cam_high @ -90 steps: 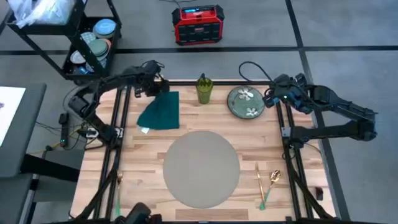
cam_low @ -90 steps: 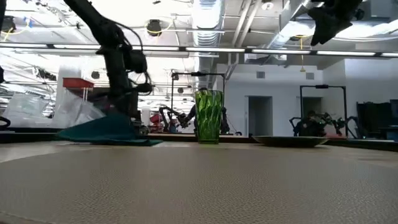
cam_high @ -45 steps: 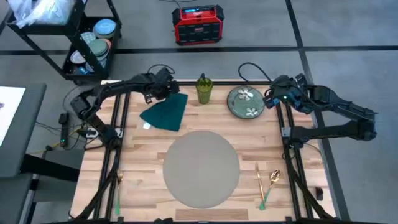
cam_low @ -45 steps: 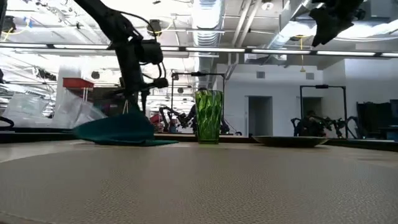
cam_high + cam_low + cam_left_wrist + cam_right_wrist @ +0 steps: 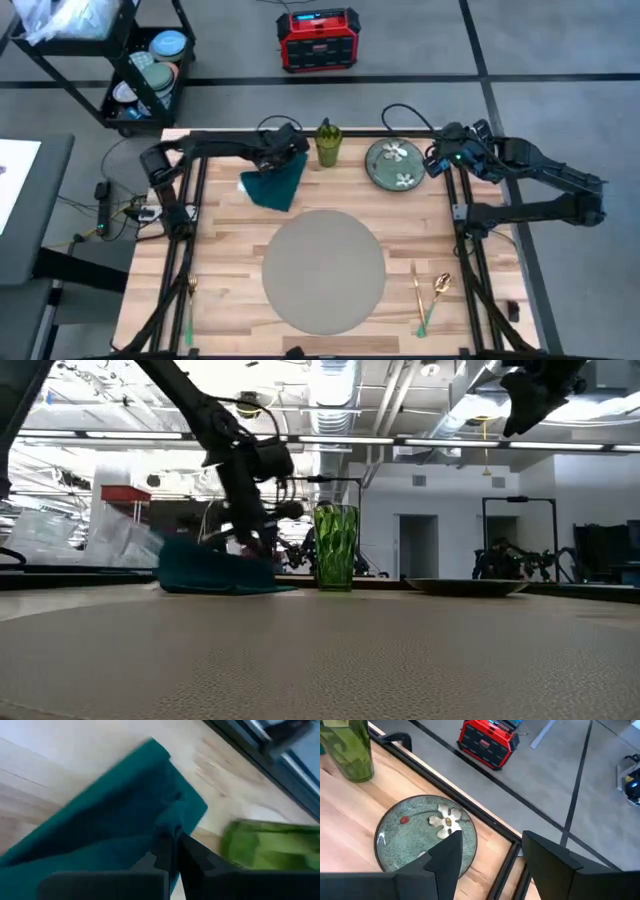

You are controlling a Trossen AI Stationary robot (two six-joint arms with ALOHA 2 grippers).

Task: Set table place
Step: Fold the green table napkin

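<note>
The dark green napkin [image 5: 272,183] lies bunched on the wooden table [image 5: 225,250], just left of the green glass [image 5: 328,145]. My left gripper [image 5: 287,158] is shut on the napkin's far end. The round grey placemat [image 5: 323,270] lies flat at the table's middle with nothing on it. The floral plate [image 5: 394,163] rests flat at the far right. My right gripper [image 5: 492,855] hangs open above the plate's right rim, touching nothing. My left gripper pinches a raised ridge of the napkin [image 5: 172,822] between its two fingers, at the end nearest the glass. The fingers come slanting down from above [image 5: 262,545]. The held end is raised a little, and the napkin's remaining cloth [image 5: 210,574] trails slack on the table.
A gold knife and spoon [image 5: 430,295] lie right of the placemat, and another utensil [image 5: 190,300] lies at the near left. A black cart [image 5: 140,75] with dishes and a red box [image 5: 318,38] stand on the floor beyond the far edge.
My left gripper has gone toward the table's right edge, toward the glass, still shut on the napkin. The napkin has slid along the table with it and bunched narrower, its held end leading and the rest trailing.
</note>
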